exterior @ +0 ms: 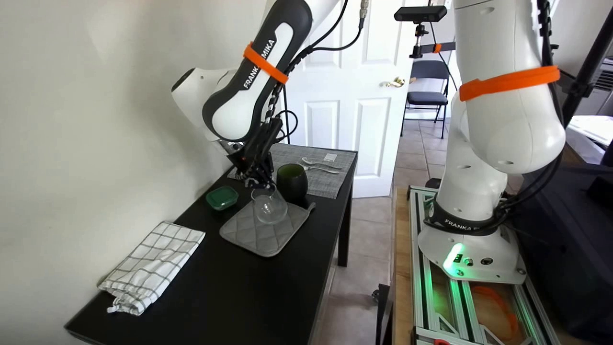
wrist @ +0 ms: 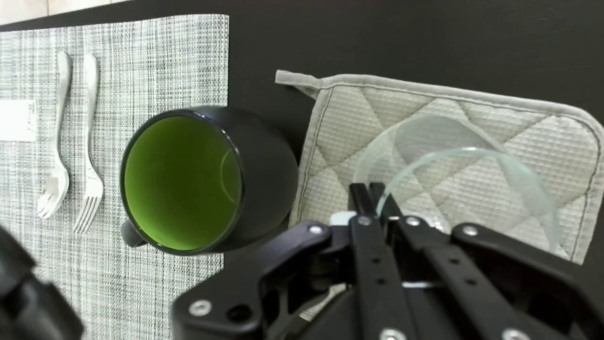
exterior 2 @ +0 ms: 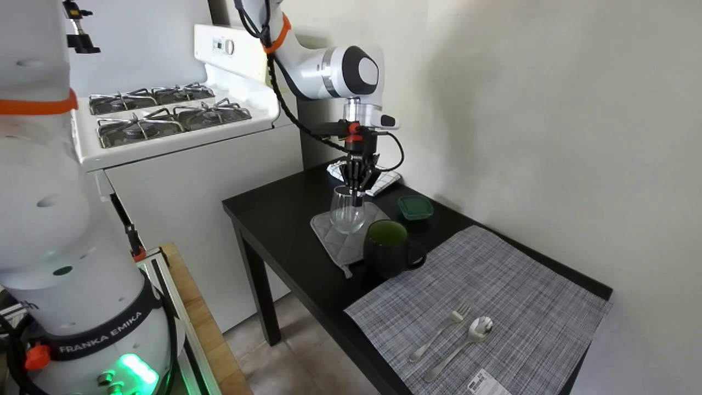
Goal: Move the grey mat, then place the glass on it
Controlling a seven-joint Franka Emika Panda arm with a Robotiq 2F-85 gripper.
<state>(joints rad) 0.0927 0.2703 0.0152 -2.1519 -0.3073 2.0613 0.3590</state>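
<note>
The grey quilted mat (exterior: 244, 235) lies flat on the black table, and also shows in an exterior view (exterior 2: 343, 252) and the wrist view (wrist: 339, 127). The clear stemless glass (exterior: 270, 211) is over the mat, open end up, and appears in an exterior view (exterior 2: 346, 215). In the wrist view the glass (wrist: 472, 152) has its rim passing between my fingertips. My gripper (wrist: 370, 189) points down and is shut on the glass's wall, one finger inside and one outside; it shows in both exterior views (exterior: 261, 183) (exterior 2: 357, 198). I cannot tell whether the glass's base touches the mat.
A dark mug with green inside (wrist: 184, 184) stands close beside the mat. A green-lidded container (exterior: 222, 197) is near the wall. A checked towel (exterior: 155, 263) lies at one end of the table (exterior: 249, 297). A woven placemat (exterior 2: 521, 274) holds a fork (exterior 2: 441, 332) and spoon (exterior 2: 460, 348).
</note>
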